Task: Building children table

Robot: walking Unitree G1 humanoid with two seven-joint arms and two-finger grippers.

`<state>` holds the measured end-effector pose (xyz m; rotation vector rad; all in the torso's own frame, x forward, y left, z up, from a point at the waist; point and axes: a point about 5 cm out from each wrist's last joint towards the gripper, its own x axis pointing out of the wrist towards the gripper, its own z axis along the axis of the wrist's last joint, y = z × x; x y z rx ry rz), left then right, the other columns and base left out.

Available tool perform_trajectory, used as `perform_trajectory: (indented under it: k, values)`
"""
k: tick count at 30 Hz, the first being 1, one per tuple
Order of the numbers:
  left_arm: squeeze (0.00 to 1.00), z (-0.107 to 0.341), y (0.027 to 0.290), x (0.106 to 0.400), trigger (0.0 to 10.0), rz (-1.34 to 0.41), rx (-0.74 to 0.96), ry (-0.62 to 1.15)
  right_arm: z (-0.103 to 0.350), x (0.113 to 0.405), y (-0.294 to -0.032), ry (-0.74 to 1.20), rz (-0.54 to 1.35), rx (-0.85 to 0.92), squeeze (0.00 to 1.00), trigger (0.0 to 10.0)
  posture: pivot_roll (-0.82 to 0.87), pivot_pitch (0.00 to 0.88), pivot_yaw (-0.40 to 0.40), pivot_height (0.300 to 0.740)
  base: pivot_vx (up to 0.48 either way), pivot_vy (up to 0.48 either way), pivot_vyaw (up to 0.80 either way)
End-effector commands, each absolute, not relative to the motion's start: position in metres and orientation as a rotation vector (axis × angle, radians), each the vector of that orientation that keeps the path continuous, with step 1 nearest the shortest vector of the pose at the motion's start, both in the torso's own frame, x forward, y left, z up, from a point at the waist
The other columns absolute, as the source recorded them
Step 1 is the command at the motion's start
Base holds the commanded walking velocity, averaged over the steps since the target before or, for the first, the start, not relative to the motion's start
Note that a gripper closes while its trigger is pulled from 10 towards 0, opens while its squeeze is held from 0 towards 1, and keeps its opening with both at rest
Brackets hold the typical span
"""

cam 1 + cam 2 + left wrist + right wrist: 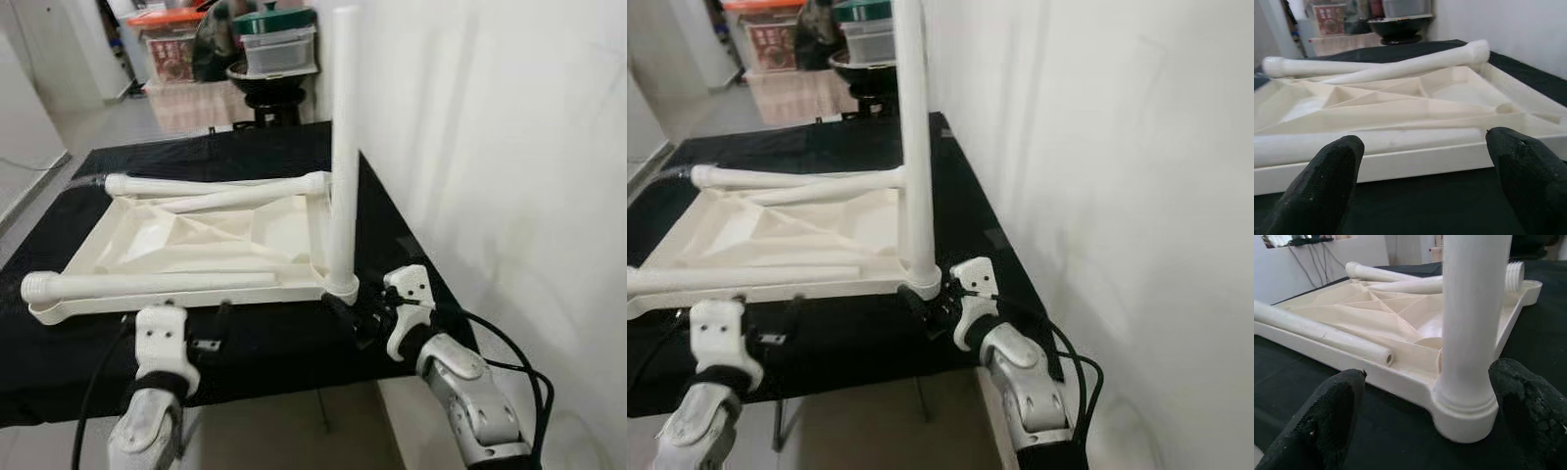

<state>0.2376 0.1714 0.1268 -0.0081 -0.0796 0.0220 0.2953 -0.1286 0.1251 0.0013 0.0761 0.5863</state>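
Observation:
A cream children's tabletop (196,235) lies upside down on a black-covered table (245,352). One white leg (343,147) stands upright in its near right corner socket. Another leg (147,285) lies along the near edge. Two more legs (216,184) rest across the far side. My right gripper (1425,401) is open just in front of the upright leg's base (1464,411), its fingertips (1528,401) on either side of the base and short of it. My left gripper (1422,156) is open too, low over the cloth, facing the tabletop's near rim (1400,164).
A white wall (509,147) runs close along the table's right side. Beyond the far end stands a dark stand with a bowl and stacked containers (276,49). Black cables (509,343) trail from my right wrist. The table's front edge is just below my grippers.

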Motion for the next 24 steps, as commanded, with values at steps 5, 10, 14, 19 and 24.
perform_trajectory:
  k: [5, 10, 14, 19, 24]
  values:
    - [0.00, 0.1236, 0.1668, 0.2355, 10.0, 0.056, -0.029, -0.091, 0.1269, 0.3011, -0.1364, 0.087, 0.596, -0.020, 0.00, 10.0, -0.07, 0.000, -0.061, 0.740, 0.000, 0.000, 0.00]
    - [0.00, 0.1242, 0.1651, 0.2394, 10.0, 0.026, -0.049, -0.096, 0.1279, 0.3027, -0.1353, 0.074, 0.598, -0.048, 0.00, 10.0, -0.08, 0.000, -0.032, 0.740, 0.000, 0.000, 0.00]
    - [0.00, 0.1244, 0.1660, 0.2390, 10.0, 0.011, -0.046, -0.098, 0.1278, 0.3019, -0.1345, 0.065, 0.596, -0.043, 0.00, 10.0, -0.08, 0.000, -0.019, 0.740, 0.000, 0.000, 0.00]
    - [0.00, 0.1259, 0.1678, 0.2369, 10.0, 0.002, -0.055, -0.102, 0.1287, 0.2995, -0.1330, 0.059, 0.598, -0.024, 0.00, 10.0, -0.08, 0.000, 0.002, 0.740, 0.000, 0.000, 0.00]
    - [0.00, 0.1252, 0.1675, 0.2358, 10.0, -0.012, -0.037, -0.087, 0.1301, 0.2976, -0.1318, 0.045, 0.598, -0.002, 0.00, 10.0, -0.08, 0.000, 0.012, 0.740, 0.000, 0.210, 0.00]
